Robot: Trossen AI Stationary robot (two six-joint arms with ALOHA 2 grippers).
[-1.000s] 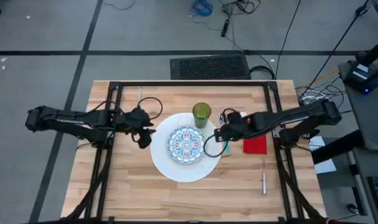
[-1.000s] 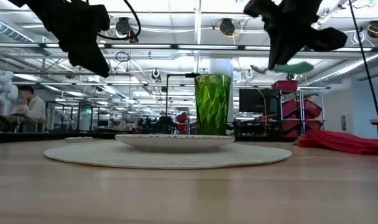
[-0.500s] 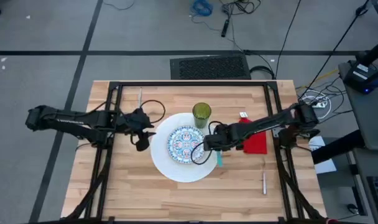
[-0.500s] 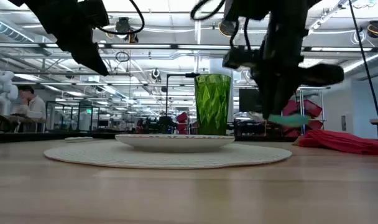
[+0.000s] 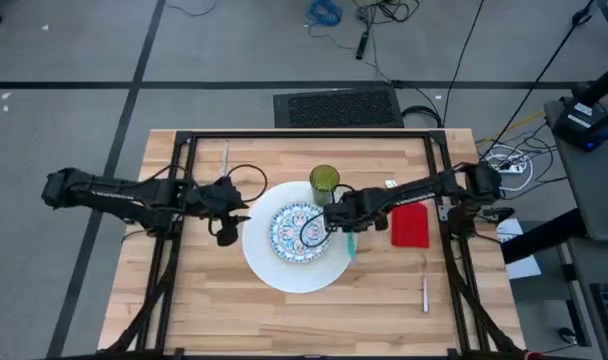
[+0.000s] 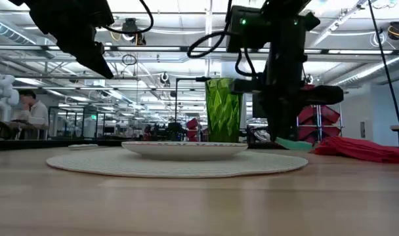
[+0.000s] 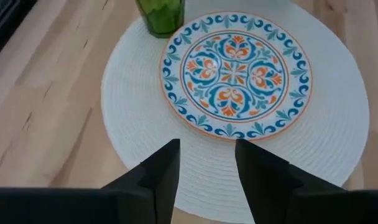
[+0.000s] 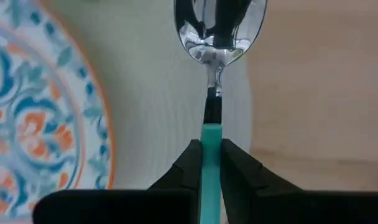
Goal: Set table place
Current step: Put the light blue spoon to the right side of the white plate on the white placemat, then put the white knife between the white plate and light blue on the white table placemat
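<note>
right gripper [image 8: 211,163] pinching teal-handled spoon [image 8: 214,74] low over white plate [image 5: 284,275] rim, handle end hidden by fingers | left gripper [image 7: 206,163] hovering parted beside plate | red napkin [image 5: 410,226] lying right

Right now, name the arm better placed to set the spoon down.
Right. The right gripper is already shut on the spoon, low at the white plate's right edge. The left gripper is open and empty across the plate.
</note>
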